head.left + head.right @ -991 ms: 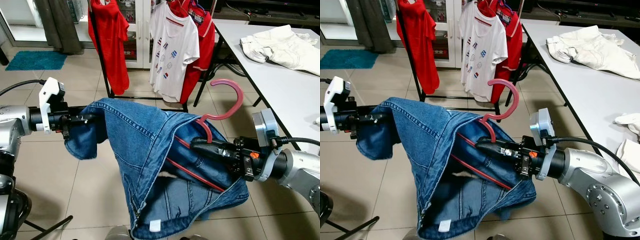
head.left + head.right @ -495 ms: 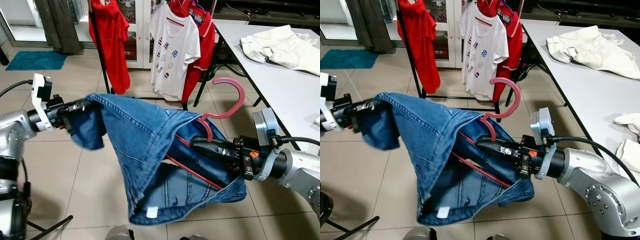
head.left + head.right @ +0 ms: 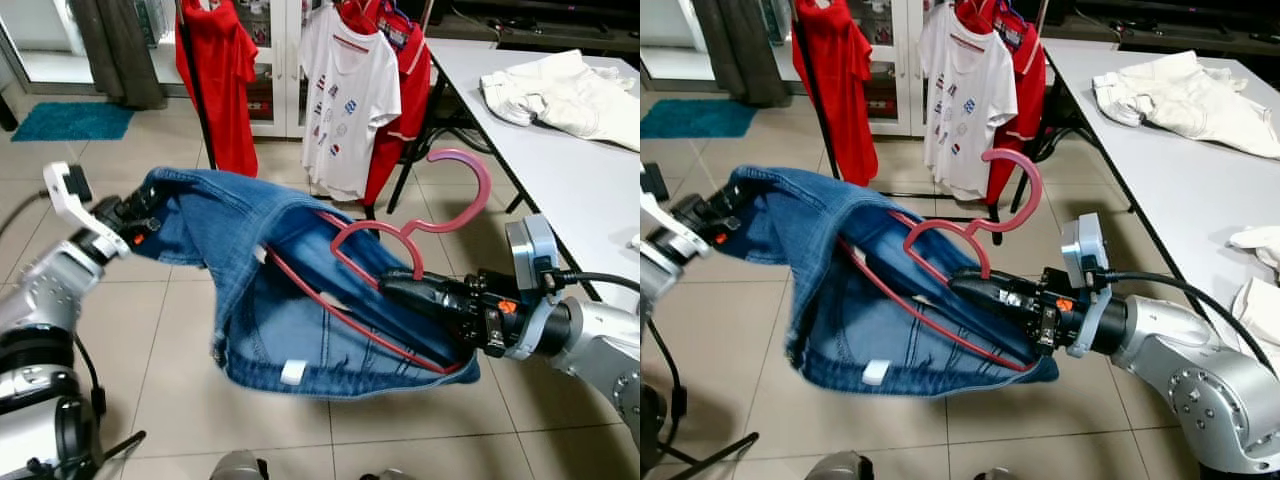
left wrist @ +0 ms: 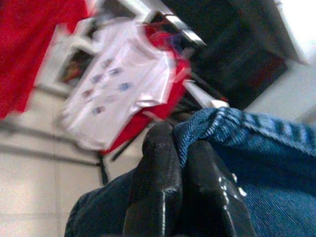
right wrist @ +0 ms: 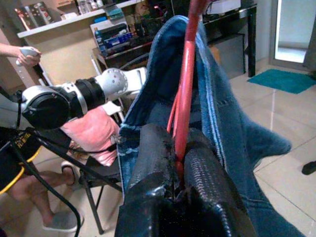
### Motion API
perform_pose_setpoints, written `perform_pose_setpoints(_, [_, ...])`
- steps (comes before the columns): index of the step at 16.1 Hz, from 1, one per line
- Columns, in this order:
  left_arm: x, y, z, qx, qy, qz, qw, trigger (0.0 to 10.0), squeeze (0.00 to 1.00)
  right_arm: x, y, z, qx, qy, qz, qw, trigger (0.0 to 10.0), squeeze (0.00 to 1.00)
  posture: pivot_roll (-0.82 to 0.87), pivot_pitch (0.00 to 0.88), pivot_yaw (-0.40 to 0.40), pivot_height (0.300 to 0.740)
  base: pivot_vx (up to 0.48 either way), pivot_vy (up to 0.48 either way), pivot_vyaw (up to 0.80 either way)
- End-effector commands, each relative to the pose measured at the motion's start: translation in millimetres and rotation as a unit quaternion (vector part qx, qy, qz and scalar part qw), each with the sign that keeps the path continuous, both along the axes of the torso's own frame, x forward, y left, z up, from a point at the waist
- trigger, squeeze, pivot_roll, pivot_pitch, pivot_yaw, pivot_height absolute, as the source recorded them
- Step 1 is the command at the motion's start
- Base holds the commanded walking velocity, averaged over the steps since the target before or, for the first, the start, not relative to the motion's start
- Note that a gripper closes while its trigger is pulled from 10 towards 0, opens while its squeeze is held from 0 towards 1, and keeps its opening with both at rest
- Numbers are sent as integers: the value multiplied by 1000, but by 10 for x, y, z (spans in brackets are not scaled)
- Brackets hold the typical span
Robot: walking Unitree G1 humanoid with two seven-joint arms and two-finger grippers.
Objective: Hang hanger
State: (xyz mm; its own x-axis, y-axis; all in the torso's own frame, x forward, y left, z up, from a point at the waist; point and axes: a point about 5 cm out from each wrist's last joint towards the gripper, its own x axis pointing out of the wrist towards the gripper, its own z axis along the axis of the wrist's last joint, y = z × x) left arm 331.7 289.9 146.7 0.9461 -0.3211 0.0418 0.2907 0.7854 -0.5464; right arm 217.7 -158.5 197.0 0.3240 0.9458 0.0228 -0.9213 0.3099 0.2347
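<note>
- Blue denim is stretched between the two arms: a blue denim garment (image 3: 300, 320) is held out above the tiled floor (image 3: 130, 180), in front of the robot.
- A red plastic hanger (image 3: 400, 240) is threaded inside the garment, its pink-red hook (image 3: 465, 185) standing up and clear of the cloth.
- The right gripper (image 3: 395, 288) is closed on the hanger's bar near the neck; in the right wrist view its black fingers (image 5: 200, 182) are pressed to either side of the red rod, with denim draped around them.
- The left gripper (image 3: 135, 215) is clamped on the far edge of the garment, lifted higher than the right; in the left wrist view the fingers (image 4: 158, 168) are pinched together on a denim hem.
- A black clothes rack (image 3: 195, 90) stands beyond, well apart from the hanger, carrying a red shirt (image 3: 215, 70), a white printed T-shirt (image 3: 345, 90) and another red top (image 3: 405, 90).
- A white counter (image 3: 560, 170) is seen to the robot's right, with a cream garment (image 3: 560, 95) lying on it.
- A person's hand (image 5: 22, 52) and seated legs appear in the right wrist view.
</note>
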Motion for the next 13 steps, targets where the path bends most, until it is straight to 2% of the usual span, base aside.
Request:
perform_pose_setpoints(1, [-28,139,-31,-12,21,60,998,0,0,16,-64,89,14,-17,-9,1000,10000,0,32,47,-29,740,0,0,0])
perform_pose_setpoints(2, [-24,185,-94,-29,45,105,993,0,0,18,-65,90,15,-17,-10,1000,10000,0,31,48,-27,740,0,0,0])
perform_pose_setpoints(4, [-29,209,-177,-41,71,142,987,0,0,13,-67,85,14,-17,-11,1000,10000,0,30,48,-26,740,0,0,0])
perform_pose_setpoints(5, [-23,153,-196,-27,75,130,988,0,0,10,-65,83,13,-17,-11,1000,10000,0,27,48,-24,740,0,0,0])
perform_pose_setpoints(8, [25,-16,-195,-33,78,98,992,0,0,1,-61,81,11,-17,-14,1000,10000,0,23,46,-19,740,0,0,0])
perform_pose_setpoints(9, [38,-88,-165,-26,64,75,995,1098,0,-7,-64,80,10,-17,-14,1000,10000,0,23,46,-19,740,0,0,0])
perform_pose_setpoints(10, [45,-164,-127,-25,46,49,997,10000,0,-13,-65,79,10,-16,-14,1000,10000,0,23,46,-19,740,0,0,0])
perform_pose_setpoints(11, [43,-225,-78,-20,22,25,999,10000,0,-13,-60,74,10,-16,-14,1000,10000,0,21,41,-19,740,0,0,0])
perform_pose_setpoints(12, [37,-246,-40,-14,3,12,1000,10000,1000,-13,-52,66,10,-15,-14,1000,10000,0,20,38,-20,740,0,0,0])
perform_pose_setpoints(13, [19,-245,-18,0,1,0,1000,10000,1000,-11,-41,60,10,-13,-15,1000,10000,0,20,35,-21,740,0,0,0])
